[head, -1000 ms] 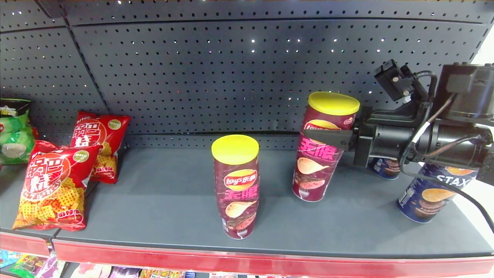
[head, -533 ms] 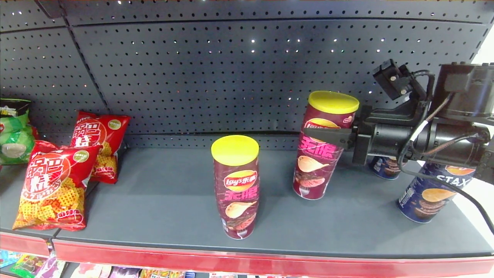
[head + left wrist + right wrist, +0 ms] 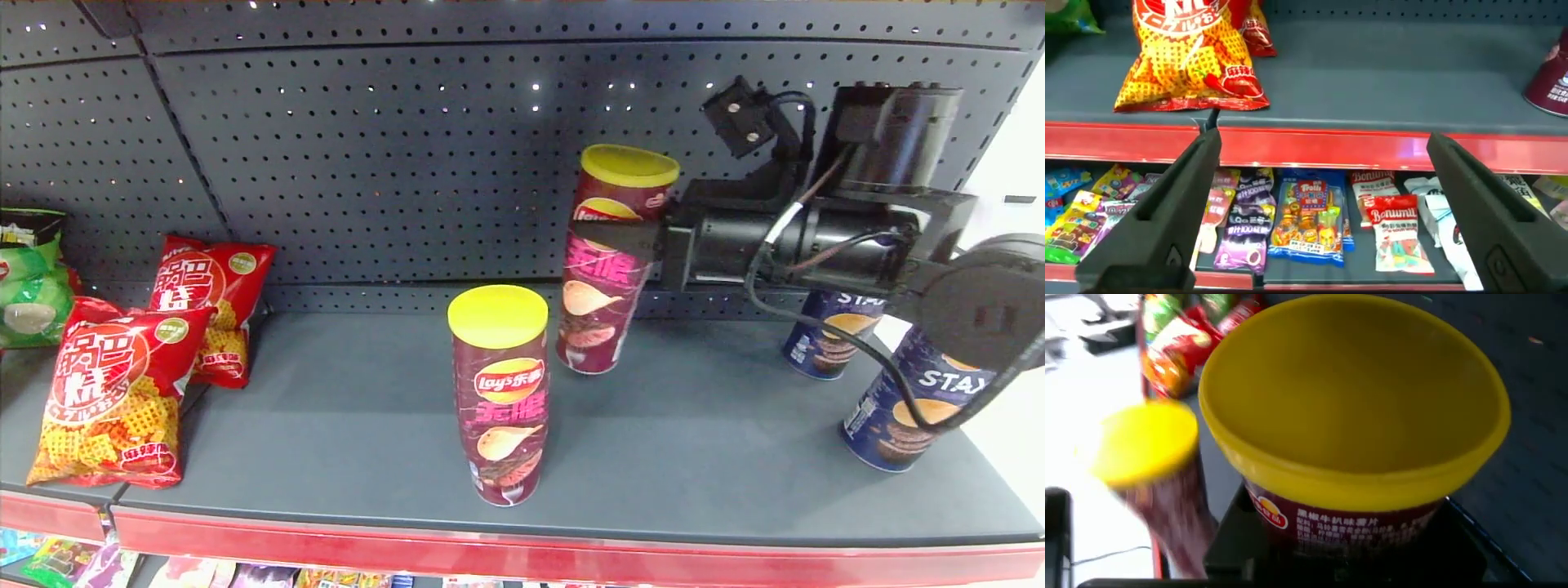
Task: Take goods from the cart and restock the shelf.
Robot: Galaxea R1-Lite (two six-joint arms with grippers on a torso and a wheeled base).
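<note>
My right gripper (image 3: 624, 238) is shut on a maroon chip can with a yellow lid (image 3: 608, 257), holding it tilted at the back of the grey shelf (image 3: 343, 425), its base close to the shelf board. In the right wrist view the held can's lid (image 3: 1351, 400) sits just above the gripper. A second identical can (image 3: 500, 392) stands upright nearer the front edge, ahead of the held one. My left gripper (image 3: 1323, 204) is open below the shelf front, facing the red shelf edge (image 3: 1315, 149).
Red snack bags (image 3: 114, 392) lie at the shelf's left end, a green bag (image 3: 28, 282) beyond them. Two blue chip cans (image 3: 910, 408) stand at the right end. A perforated back panel (image 3: 408, 163) closes the rear. Candy packets (image 3: 1310, 220) fill the lower shelf.
My right arm has carried the maroon can leftward and toward the back panel, now behind the standing can. The blue cans behind the arm are more exposed.
</note>
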